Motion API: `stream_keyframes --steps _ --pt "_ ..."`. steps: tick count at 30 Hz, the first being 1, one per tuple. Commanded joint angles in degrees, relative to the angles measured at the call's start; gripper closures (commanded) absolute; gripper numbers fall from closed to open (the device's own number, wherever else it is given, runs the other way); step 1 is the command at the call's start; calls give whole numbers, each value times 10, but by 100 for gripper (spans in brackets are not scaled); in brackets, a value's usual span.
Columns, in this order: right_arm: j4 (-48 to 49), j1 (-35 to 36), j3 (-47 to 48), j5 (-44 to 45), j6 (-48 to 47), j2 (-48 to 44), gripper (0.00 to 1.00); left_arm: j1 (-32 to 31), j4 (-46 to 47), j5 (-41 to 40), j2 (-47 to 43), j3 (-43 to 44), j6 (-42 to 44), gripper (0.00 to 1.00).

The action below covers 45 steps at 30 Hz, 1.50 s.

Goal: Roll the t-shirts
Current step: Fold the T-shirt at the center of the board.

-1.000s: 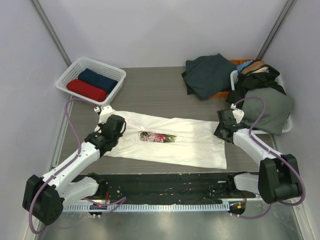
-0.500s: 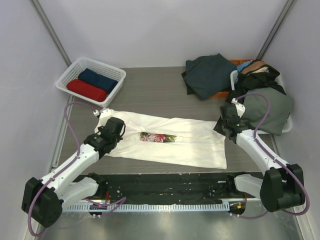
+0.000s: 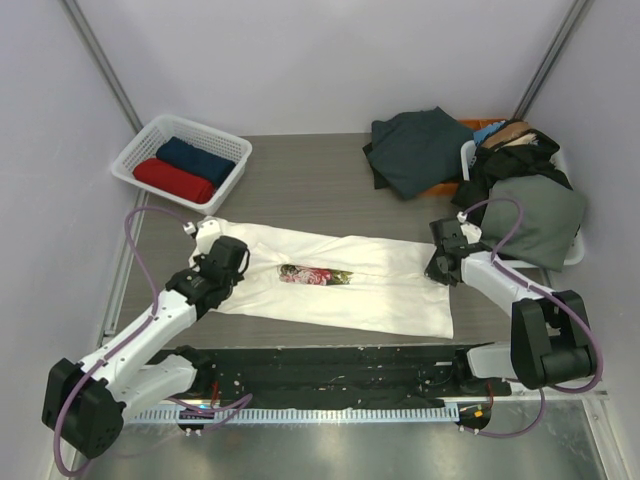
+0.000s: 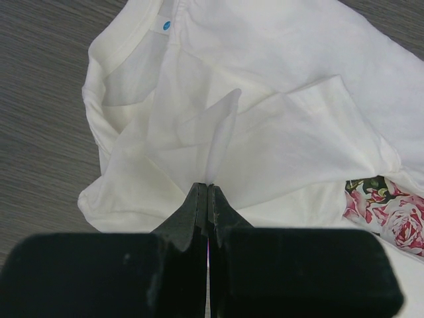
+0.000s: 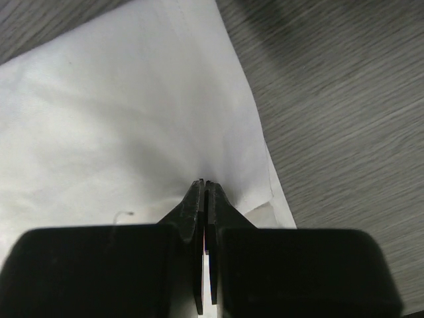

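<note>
The cream-white cotton t-shirt with a pink-green floral print is lying flat on the grey wood-grain table, folded into a long narrow band. Its collar end is resting just nearer than the white plastic lattice basket. Its long axis is running rightward away from the basket and slanting slightly toward the arm bases. The hem end is pointing right, and the print is facing up about midway along the band.

The left gripper is pinching a raised fold of cloth beside the collar, jaws fully closed on it. The right gripper is clamping the hem edge, jaws likewise closed on cloth.

A rolled red t-shirt and a rolled navy t-shirt are sitting side by side inside the basket. Far right of the basket, a dark green garment heap is lying apart from the band, and a grey-green garment is hanging close to the right arm.
</note>
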Motion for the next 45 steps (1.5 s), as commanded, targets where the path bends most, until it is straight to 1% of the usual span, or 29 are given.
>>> stream_keyframes --steps 1,6,8,12,13,17,21,26,32,36,39,40,42,45 --pt "-37 3 -1 7 42 -20 99 0 -7 -32 -15 -3 -17 100" --pt "-51 2 -8 8 44 -71 99 0 -13 -34 -12 -7 -29 100" --pt "-52 1 -1 14 36 -77 99 0 -17 -34 -12 -8 -42 100" --pt "-53 2 44 -12 12 -66 99 0 -32 -28 -13 -6 -57 100" --pt "-44 3 55 -47 6 -67 99 0 -34 -24 -14 -6 -59 100" --pt "13 4 57 -114 -3 -59 99 0 -34 -6 -14 -10 -63 100" --pt "30 7 58 -129 -2 -15 99 -1 -38 6 -13 -18 -78 100" --pt "64 6 26 -145 3 27 99 0 -45 9 -30 -25 -96 100" --pt "63 7 -1 -146 3 26 99 0 -71 -4 -51 -19 -105 100" --pt "38 8 23 -141 -9 -4 99 -1 -81 -15 -66 -18 -112 100" --pt "35 13 55 -155 -16 -8 99 0 -83 -12 -67 -19 -113 100" --pt "36 18 63 -174 -15 -4 99 0 -83 -9 -66 -19 -114 100" --pt "46 33 82 -187 -9 1 99 0 -81 -6 -63 -21 -117 100" --pt "79 75 106 -210 5 28 99 0 -75 3 -57 -25 -119 100"
